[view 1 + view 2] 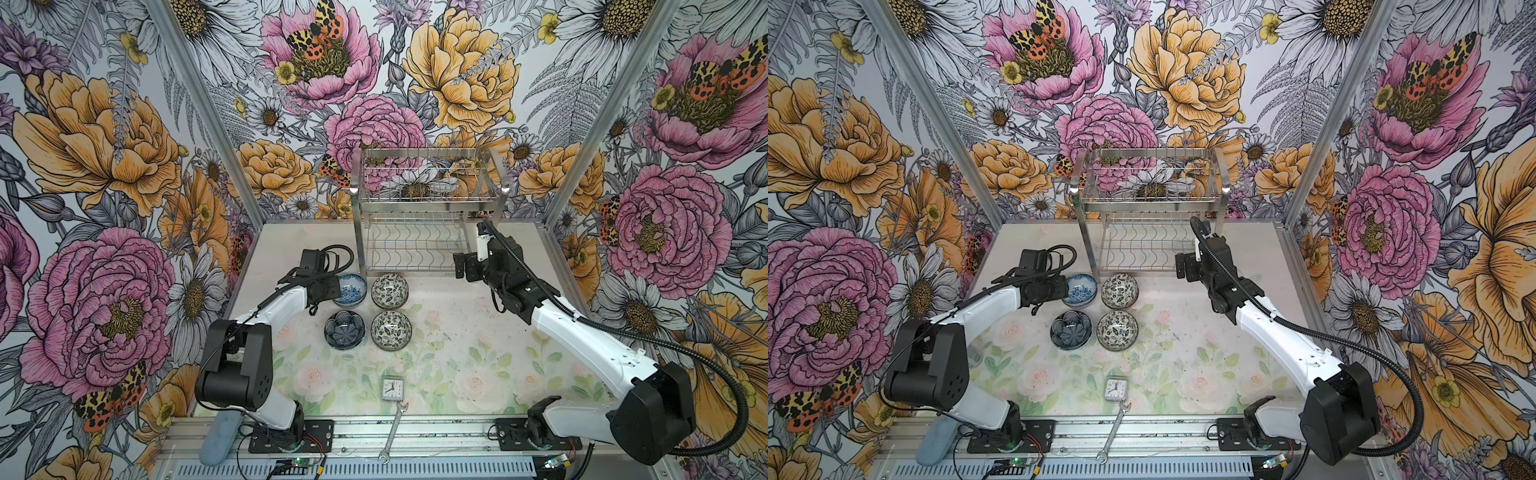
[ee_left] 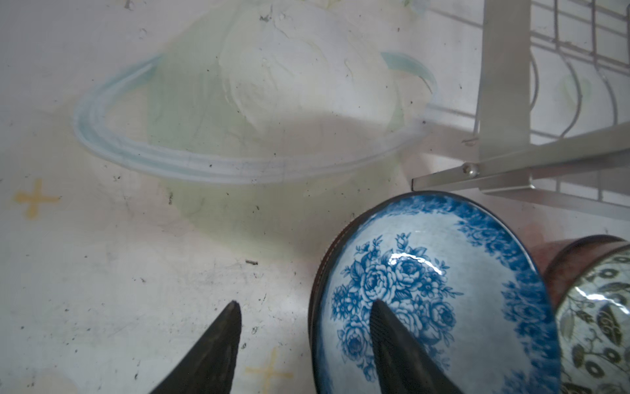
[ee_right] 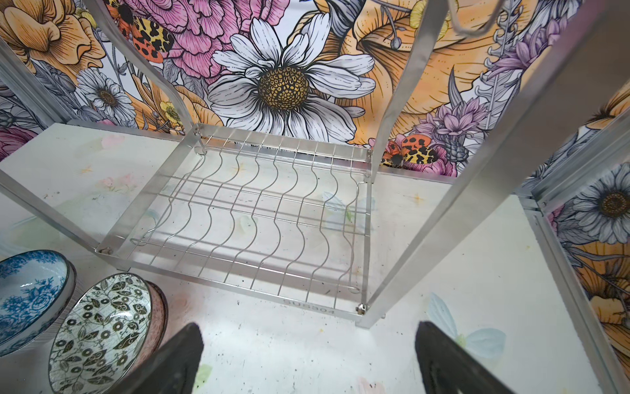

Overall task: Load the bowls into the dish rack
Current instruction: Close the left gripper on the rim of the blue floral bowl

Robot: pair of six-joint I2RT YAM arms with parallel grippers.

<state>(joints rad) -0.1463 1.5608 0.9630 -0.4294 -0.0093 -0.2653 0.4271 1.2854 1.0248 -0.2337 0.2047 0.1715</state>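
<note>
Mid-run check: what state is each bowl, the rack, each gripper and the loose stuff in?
blue-white rose bowl: upright, unloaded, not yet clamped.
far black-white floral bowl: upright, unloaded.
near black-white floral bowl: upright, unloaded.
dark blue petal bowl: upright, unloaded.
dish rack: standing, both tiers empty.
left gripper: open, fingers astride the rose bowl's rim.
right gripper: open, empty.
alarm clock: lying face up.
wrench: lying flat.

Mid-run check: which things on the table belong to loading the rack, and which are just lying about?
Job: blue-white bowl, far black-white bowl, near black-white bowl, dark blue petal bowl, dish rack.
Lying about: small clock, wrench, blue-grey pad at the front edge.
</note>
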